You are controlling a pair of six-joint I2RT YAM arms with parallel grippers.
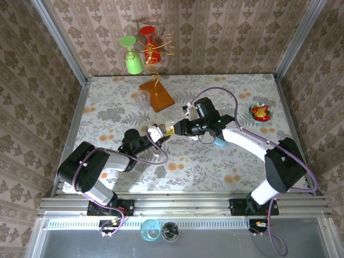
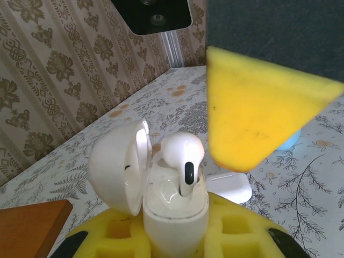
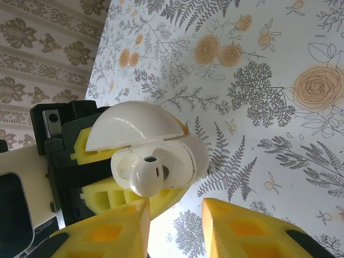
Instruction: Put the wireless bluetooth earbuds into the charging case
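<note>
Floral worktop [image 1: 226, 161], damask-papered walls. The left gripper [image 1: 154, 134] has its jaws clamped on the glossy white charging case [image 2: 174, 207], lid hinged open. One white earbud [image 2: 181, 150], a dark oval on its stem, stands in the case. The right gripper [image 3: 174, 210] is just beside it, jaws apart.

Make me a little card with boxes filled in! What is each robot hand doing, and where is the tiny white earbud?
left gripper: shut on the charging case
lid: open
earbud: sitting in the charging case, top poking out
right gripper: open, empty, close to the earbud
</note>
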